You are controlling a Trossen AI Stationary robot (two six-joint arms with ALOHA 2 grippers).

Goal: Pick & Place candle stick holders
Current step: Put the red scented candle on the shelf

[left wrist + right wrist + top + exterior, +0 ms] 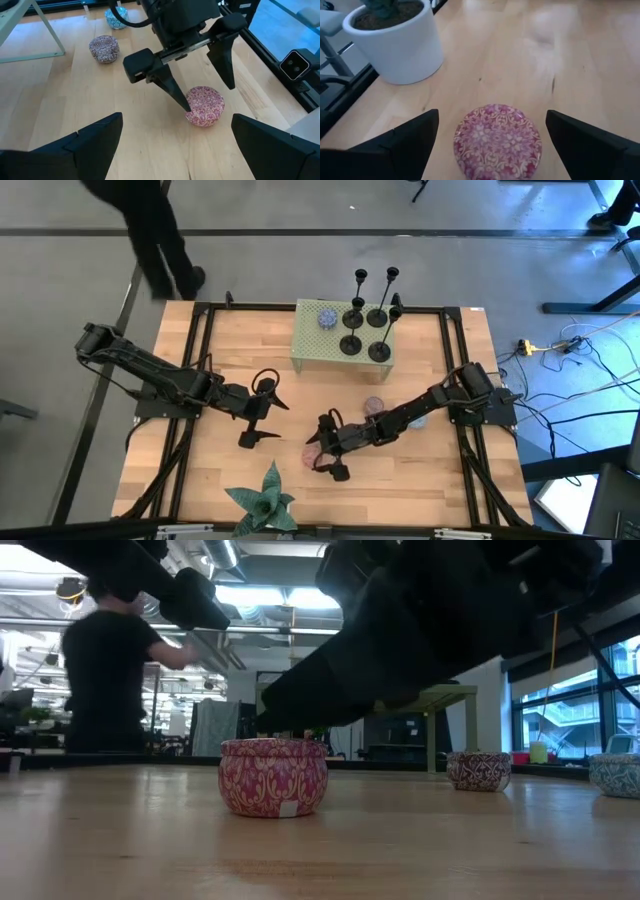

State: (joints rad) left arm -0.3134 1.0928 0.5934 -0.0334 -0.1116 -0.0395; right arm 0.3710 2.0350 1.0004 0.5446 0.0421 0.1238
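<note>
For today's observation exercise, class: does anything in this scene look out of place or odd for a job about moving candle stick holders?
Yes. The open right hand brackets a pink patterned round tin on the wooden table, while the black candle stick holders stand untouched on the pale green stand. Nothing is spilled or toppled.

Overhead, table-level and 2 close wrist cameras all share the pink tin [497, 141]

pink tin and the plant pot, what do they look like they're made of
Pink tin: probably thin printed metal, judging by the crisp floral pattern, soft sheen and rolled rim in the low view. Plant pot: smooth white, either glazed ceramic or plastic; the look alone can't settle it.
</note>
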